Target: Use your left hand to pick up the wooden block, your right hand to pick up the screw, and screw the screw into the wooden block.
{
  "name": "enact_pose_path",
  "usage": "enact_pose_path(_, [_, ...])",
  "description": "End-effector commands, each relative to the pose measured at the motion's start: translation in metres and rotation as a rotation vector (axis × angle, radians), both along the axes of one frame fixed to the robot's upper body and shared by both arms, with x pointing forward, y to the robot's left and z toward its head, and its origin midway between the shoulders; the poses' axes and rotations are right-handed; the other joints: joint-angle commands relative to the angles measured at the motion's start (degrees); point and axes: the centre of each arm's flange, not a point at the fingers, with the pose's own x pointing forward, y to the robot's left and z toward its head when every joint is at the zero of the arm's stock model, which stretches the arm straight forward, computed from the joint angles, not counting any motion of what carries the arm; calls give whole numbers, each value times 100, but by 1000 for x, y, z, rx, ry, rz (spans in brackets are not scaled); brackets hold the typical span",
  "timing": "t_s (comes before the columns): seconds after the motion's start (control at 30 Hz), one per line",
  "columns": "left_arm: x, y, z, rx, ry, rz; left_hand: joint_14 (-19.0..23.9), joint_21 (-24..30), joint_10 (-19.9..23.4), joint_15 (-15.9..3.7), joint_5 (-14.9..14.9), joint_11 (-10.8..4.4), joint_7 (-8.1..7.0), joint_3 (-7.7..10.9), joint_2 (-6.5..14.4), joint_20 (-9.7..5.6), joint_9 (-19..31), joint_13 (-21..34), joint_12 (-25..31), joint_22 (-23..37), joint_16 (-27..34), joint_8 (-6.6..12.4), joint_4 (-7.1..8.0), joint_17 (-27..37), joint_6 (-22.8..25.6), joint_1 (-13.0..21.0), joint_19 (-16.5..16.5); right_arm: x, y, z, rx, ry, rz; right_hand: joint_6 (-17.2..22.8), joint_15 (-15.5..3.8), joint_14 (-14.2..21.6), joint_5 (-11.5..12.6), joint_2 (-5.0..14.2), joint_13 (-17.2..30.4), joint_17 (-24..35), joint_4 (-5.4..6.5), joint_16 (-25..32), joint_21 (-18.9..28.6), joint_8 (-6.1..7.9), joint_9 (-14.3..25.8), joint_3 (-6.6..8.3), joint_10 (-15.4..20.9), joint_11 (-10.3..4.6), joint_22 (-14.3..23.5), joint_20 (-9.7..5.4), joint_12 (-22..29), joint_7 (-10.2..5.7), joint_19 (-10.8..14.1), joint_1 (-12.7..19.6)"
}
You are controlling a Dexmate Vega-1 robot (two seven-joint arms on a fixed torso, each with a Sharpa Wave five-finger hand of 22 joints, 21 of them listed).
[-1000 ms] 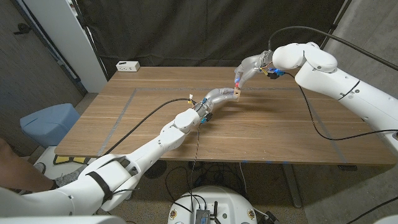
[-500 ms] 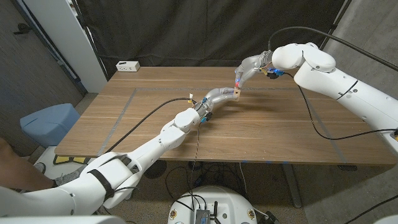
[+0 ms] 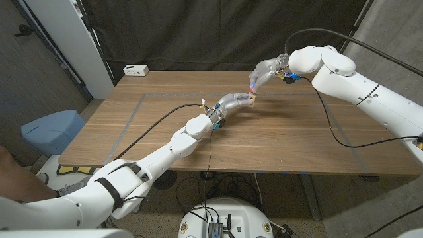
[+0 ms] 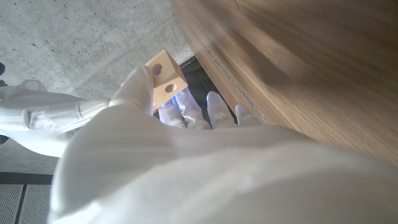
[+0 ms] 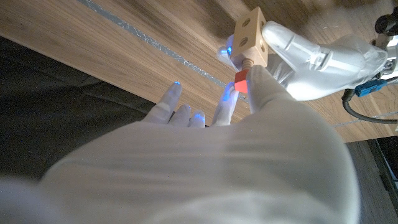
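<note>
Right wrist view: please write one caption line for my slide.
The right hand holds the red-headed screw at a hole in the wooden block, gripped by the left hand above the table.

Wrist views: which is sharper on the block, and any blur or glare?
Right wrist view: wooden block and the red-headed screw reasonably crisp; right hand close up is soft. Left wrist view: block sharp, left hand a blurred white mass, table smeared. Blue glow on fingertips in both views.
</note>
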Motion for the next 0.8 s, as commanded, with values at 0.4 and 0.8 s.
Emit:
enact_pose_path(0.4, [4, -1, 1, 2, 4, -4, 51, 21, 47, -330, 46, -4, 20, 45, 34, 55, 33, 19, -28, 20, -6, 38, -1, 18, 310, 10, -11, 4, -1, 1, 14, -2, 1, 143, -155, 126, -14, 68, -1, 23, 6, 47, 27, 118, 63, -39, 127, -8, 20, -75, 63, 45, 90, -22])
enact_pose_path(0.8, [5, -1, 1, 4, 9, -4, 50, 21, 46, -330, 46, 8, 28, 43, 37, 60, 33, 16, -31, 20, -6, 32, 5, 20, 298, 4, -11, 5, -4, -1, 29, -5, -5, 239, -160, 199, -23, 64, -2, 37, 37, 70, 32, 201, 95, -92, 234, 23, 17, -103, 81, 62, 184, -98])
